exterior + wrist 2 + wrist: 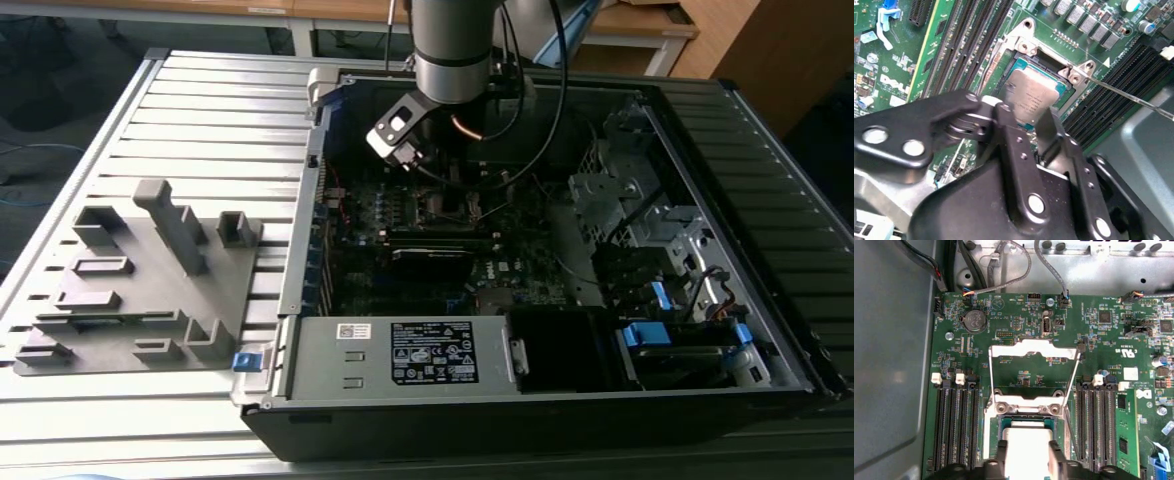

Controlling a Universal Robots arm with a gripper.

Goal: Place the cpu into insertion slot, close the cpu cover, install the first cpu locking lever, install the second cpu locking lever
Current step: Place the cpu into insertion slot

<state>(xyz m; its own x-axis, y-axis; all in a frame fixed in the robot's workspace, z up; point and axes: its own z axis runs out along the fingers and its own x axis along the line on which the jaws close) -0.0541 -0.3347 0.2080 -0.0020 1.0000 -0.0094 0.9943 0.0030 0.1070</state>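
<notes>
Now, your fingers [1002, 456]: part-open and still closing, one finger on each side of the cpu, as the first wrist view shows.
cpu: it lies level in the insertion slot [1026, 421], square to its silver rim. Whether it is fully seated cannot be told.
handling: judge it light, rigid and smooth-topped, so it could slip or tilt. Its underside contacts and the slot's pins are likely fragile. Your hold belongs on the bare side edges, with a gentle squeeze.
insertion slot: on the motherboard [1019, 325], between its two banks of memory slots [956, 425].
cpu cover [1034, 347]: swung open, its frame lying away from the slot, hinged at the slot's rim.
locking lever [1134, 98]: a thin wire rod reaching out from the slot's corner over the memory slots; it looks unlatched.
computer case [534, 425]: open on the tabletop [200, 110]. Your arm [447, 50] reaches in near the edge opposite the power supply [334, 375].
</notes>
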